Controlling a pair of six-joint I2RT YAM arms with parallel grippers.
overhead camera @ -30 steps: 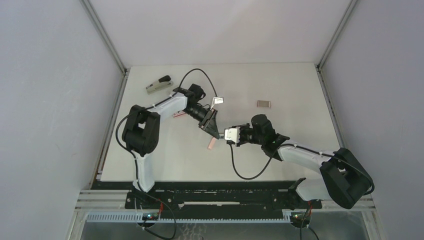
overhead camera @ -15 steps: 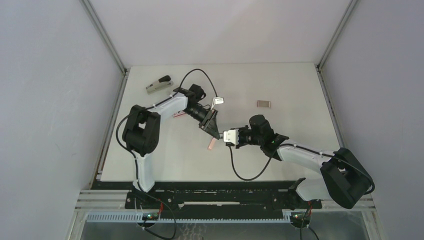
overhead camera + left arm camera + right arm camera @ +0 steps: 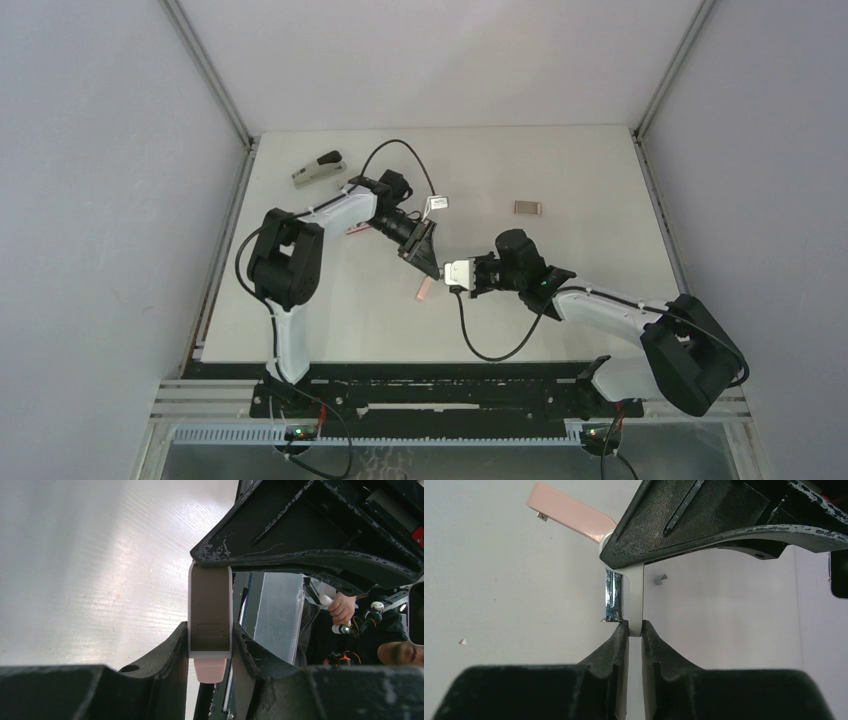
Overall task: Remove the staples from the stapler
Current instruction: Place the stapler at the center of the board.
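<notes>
Left gripper (image 3: 210, 645) clamps shut on a pink stapler (image 3: 210, 600) above the middle of the table (image 3: 560, 160). Right gripper (image 3: 634, 629) pinches its thin white edge, beside shiny staples (image 3: 614, 597).

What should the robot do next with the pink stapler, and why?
Probably a gentle pull with the right gripper. The left gripper clamps the stapler, and the right one pinches its thin white part beside the shiny metal channel. Pulling them apart might free any staples inside, which I cannot see clearly.
</notes>
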